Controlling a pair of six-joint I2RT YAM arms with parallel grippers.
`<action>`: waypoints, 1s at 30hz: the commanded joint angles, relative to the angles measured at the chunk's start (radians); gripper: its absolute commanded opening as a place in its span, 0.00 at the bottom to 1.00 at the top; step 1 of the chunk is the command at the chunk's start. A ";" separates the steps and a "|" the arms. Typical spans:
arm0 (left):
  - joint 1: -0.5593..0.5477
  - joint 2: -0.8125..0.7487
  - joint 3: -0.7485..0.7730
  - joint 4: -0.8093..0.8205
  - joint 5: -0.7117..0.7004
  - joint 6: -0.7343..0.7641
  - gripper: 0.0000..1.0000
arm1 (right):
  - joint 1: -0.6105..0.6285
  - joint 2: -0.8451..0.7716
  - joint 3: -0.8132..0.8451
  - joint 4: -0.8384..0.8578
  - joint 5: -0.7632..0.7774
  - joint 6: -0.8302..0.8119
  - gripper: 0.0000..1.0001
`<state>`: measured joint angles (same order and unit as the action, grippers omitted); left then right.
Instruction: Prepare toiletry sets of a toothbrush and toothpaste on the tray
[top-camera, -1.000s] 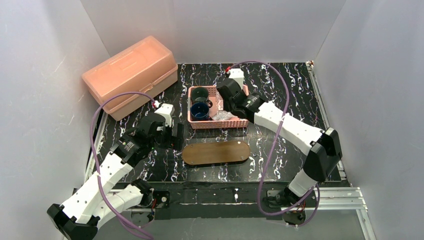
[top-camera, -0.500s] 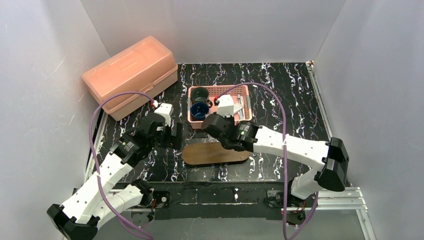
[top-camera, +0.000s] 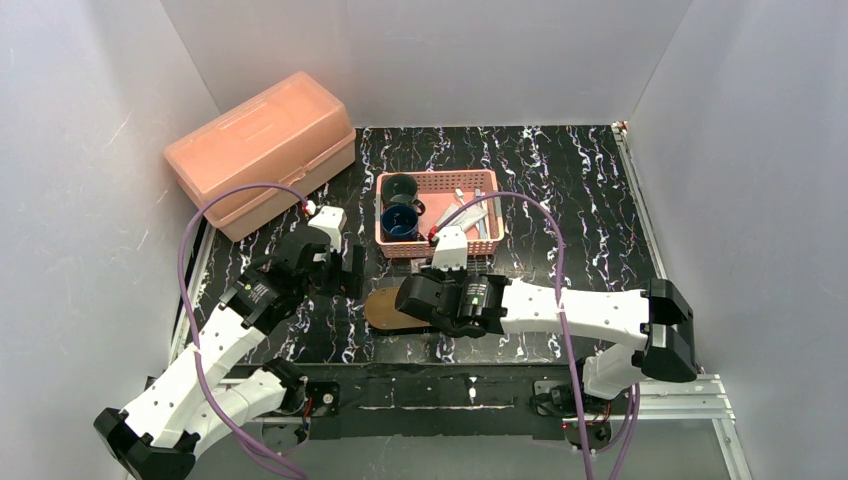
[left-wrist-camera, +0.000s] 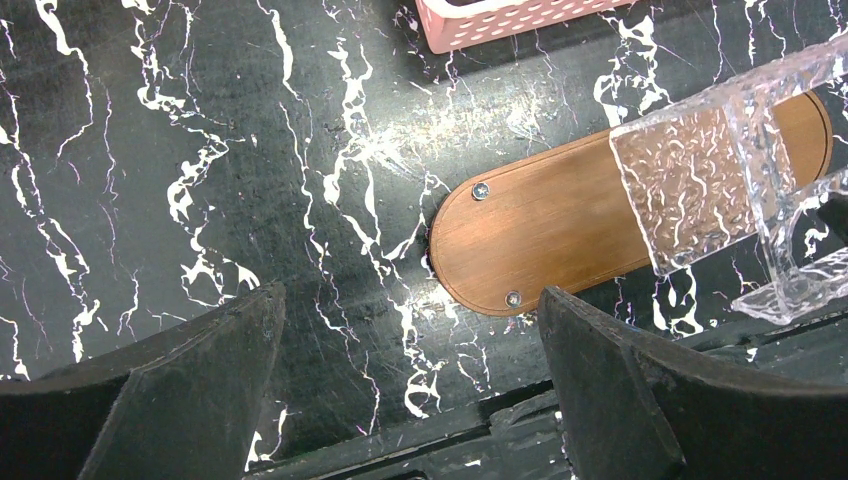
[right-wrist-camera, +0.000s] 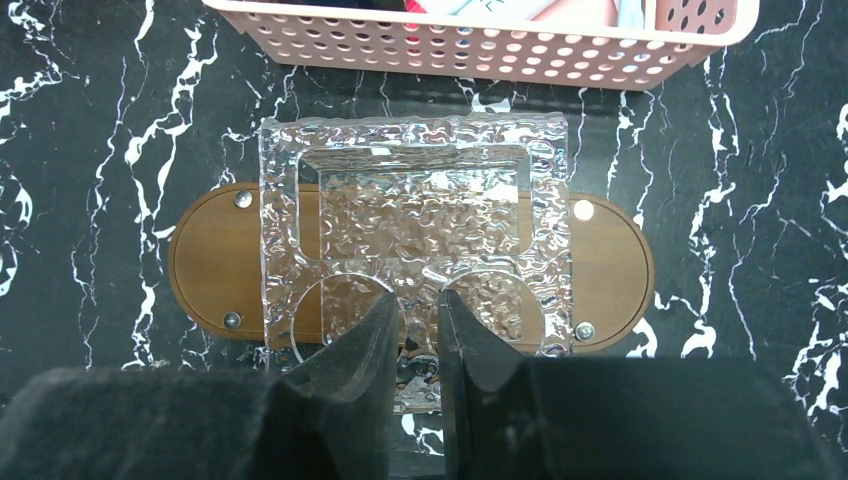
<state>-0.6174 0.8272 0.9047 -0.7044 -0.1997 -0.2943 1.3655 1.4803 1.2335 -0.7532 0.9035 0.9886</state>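
The tray (right-wrist-camera: 205, 265) is a brown wooden oval lying on the black marbled table in front of the pink basket (right-wrist-camera: 480, 45). My right gripper (right-wrist-camera: 413, 300) is shut on the near wall of a clear textured plastic box (right-wrist-camera: 415, 215), which it holds over the tray's middle. From above, the right gripper (top-camera: 430, 305) covers most of the tray (top-camera: 385, 308). White toothbrushes and tubes (top-camera: 475, 215) lie in the basket's right half. My left gripper (left-wrist-camera: 408, 295) stands open and empty over bare table left of the tray (left-wrist-camera: 560, 230). The clear box (left-wrist-camera: 700, 190) also shows there.
Two dark cups (top-camera: 402, 187) (top-camera: 398, 222) sit in the left half of the pink basket (top-camera: 440, 247). A large salmon lidded bin (top-camera: 262, 150) stands at the back left. White walls close in the table on three sides.
My right arm swung from inside the basket toward me, carrying the clear box to a spot over the tray. The left arm stayed still.
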 joint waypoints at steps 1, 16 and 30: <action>-0.002 -0.014 -0.003 -0.012 -0.017 0.009 0.98 | 0.039 0.008 -0.012 -0.056 0.104 0.155 0.01; -0.002 -0.011 -0.001 -0.012 -0.009 0.007 0.98 | 0.046 0.070 -0.059 0.052 0.080 0.119 0.01; -0.002 -0.009 0.000 -0.012 -0.009 0.007 0.98 | 0.036 0.098 -0.074 0.106 0.060 0.092 0.01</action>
<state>-0.6174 0.8276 0.9047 -0.7040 -0.1989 -0.2947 1.4055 1.5776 1.1675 -0.6777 0.9279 1.0729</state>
